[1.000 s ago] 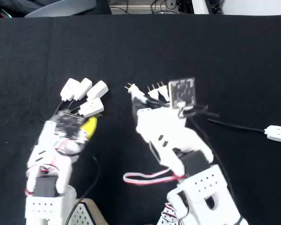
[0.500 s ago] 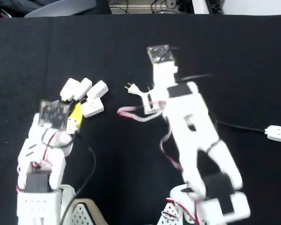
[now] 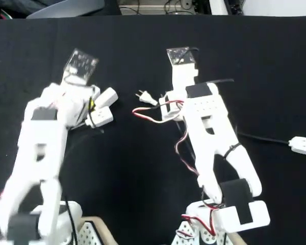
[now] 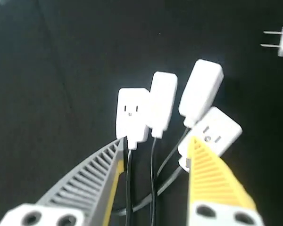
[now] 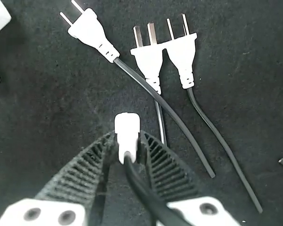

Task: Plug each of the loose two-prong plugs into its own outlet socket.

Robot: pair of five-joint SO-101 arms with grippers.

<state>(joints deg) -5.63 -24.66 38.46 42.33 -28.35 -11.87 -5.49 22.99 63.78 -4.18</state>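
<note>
Black counter point(image 3: 127, 168) is carrying four clustered outlet sockets point(image 4: 132, 110) and three loose plugs point(image 5: 148, 59).
Left claw point(image 4: 155, 143) is hanging released, straddling the socket cords point(image 4: 129, 183); right claw point(image 5: 127, 139) is clenching a fourth plug point(image 5: 127, 123), just short of the loose three, whose cords are running back past it. A white connector point(image 3: 302, 145) is lying well apart.

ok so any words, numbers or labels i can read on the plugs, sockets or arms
None can be read. The outlet sockets show only their slots; the loose plugs and the gripped plug in the right tool are plain white. The patterned squares on the arms' wrists are too blurred to tell any print.
</note>
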